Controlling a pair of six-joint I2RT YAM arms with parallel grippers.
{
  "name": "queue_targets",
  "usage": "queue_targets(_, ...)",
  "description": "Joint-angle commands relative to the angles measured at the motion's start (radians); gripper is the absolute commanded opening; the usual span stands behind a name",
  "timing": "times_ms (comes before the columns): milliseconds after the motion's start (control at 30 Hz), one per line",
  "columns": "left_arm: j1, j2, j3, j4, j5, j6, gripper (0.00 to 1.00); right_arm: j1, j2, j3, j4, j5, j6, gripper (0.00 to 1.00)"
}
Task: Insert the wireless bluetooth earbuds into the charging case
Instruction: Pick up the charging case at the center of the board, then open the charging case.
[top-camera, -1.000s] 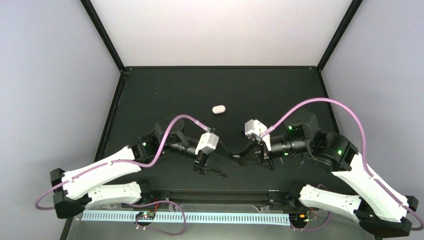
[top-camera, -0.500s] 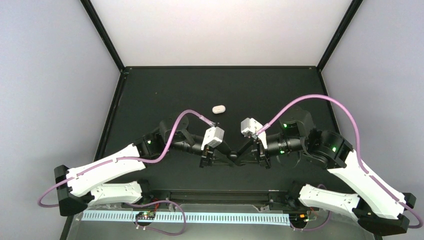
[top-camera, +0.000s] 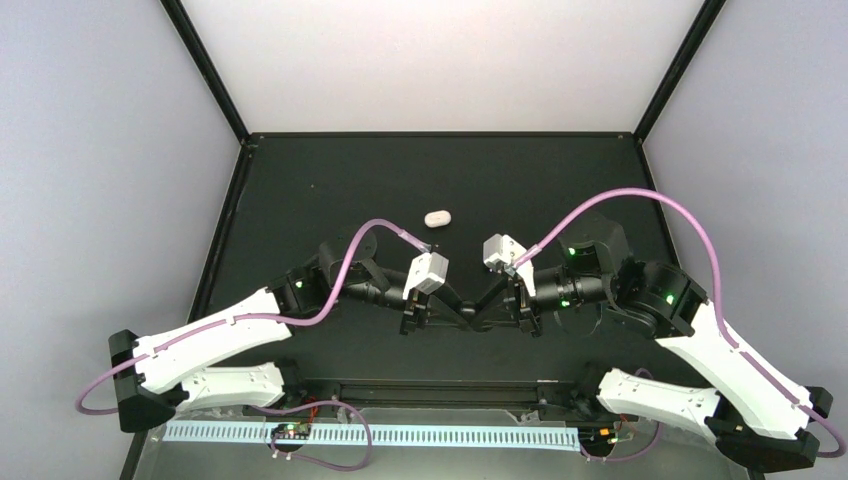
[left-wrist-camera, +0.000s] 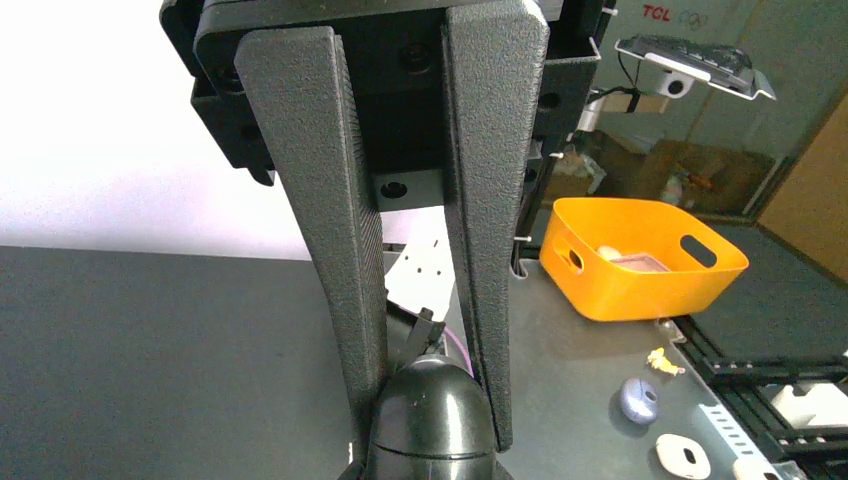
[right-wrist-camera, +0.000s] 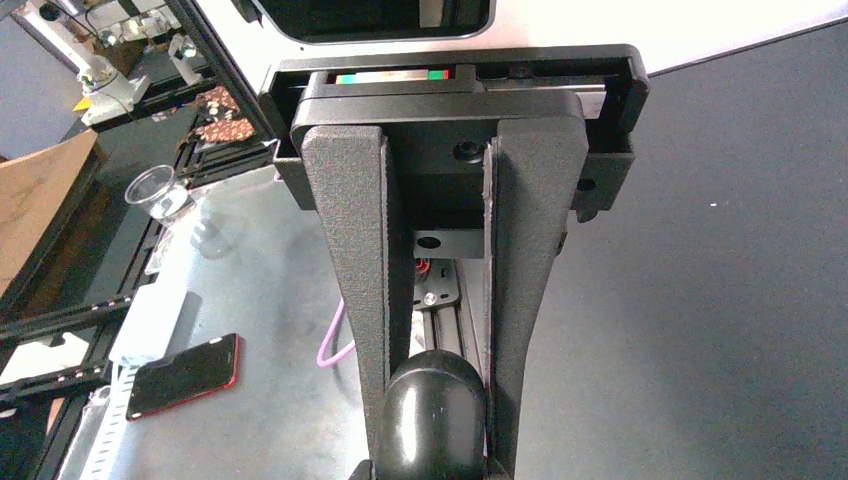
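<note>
A glossy black rounded charging case (top-camera: 465, 313) is held low over the black table between both grippers, and it looks closed. My left gripper (top-camera: 450, 311) is shut on its left end. My right gripper (top-camera: 483, 308) is shut on its right end. In the left wrist view the case (left-wrist-camera: 435, 405) fills the gap between the fingers (left-wrist-camera: 350, 300). In the right wrist view the case (right-wrist-camera: 435, 400) sits the same way between the fingers (right-wrist-camera: 365, 300). No earbuds show in any view. A small white oval object (top-camera: 437, 218) lies further back; whether it is a case I cannot tell.
The black mat (top-camera: 330, 190) is ringed by a black frame and white walls. Beyond the mat, the left wrist view shows an orange bin (left-wrist-camera: 640, 262), a small blue-grey thing (left-wrist-camera: 640, 398) and a white oval thing (left-wrist-camera: 683, 455). The right wrist view shows a red phone (right-wrist-camera: 185, 375).
The left gripper swung right to meet the case held by the right gripper, and now grips its other end. The right arm shifted slightly left. The white oval object has not moved.
</note>
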Motion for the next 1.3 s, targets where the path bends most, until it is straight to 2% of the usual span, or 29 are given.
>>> queue_targets(0, -0.001, -0.014, -0.014, 0.09, -0.014, -0.033, 0.02, 0.005, -0.004, -0.014, 0.044, 0.009, 0.004, 0.05)
queue_targets(133, -0.001, -0.042, -0.052, 0.134, -0.029, -0.053, 0.02, 0.005, -0.023, -0.022, 0.054, 0.059, 0.017, 0.14)
queue_targets(367, -0.001, -0.079, -0.091, 0.167, -0.052, -0.065, 0.01, 0.005, -0.057, -0.03, 0.097, 0.155, 0.04, 0.4)
queue_targets(633, -0.001, -0.112, -0.131, 0.214, -0.066, -0.08, 0.01, 0.005, -0.053, -0.034, 0.111, 0.18, 0.046, 0.46)
queue_targets(833, -0.001, -0.113, -0.132, 0.215, -0.084, -0.091, 0.02, 0.005, -0.057, -0.044, 0.138, 0.127, 0.06, 0.63)
queue_targets(1033, -0.001, -0.116, -0.13, 0.224, -0.079, -0.094, 0.02, 0.005, -0.043, -0.043, 0.117, 0.204, 0.061, 0.64)
queue_targets(1267, -0.001, -0.13, -0.141, 0.224, -0.065, -0.081, 0.02, 0.004, -0.057, -0.047, 0.123, 0.331, 0.085, 0.59)
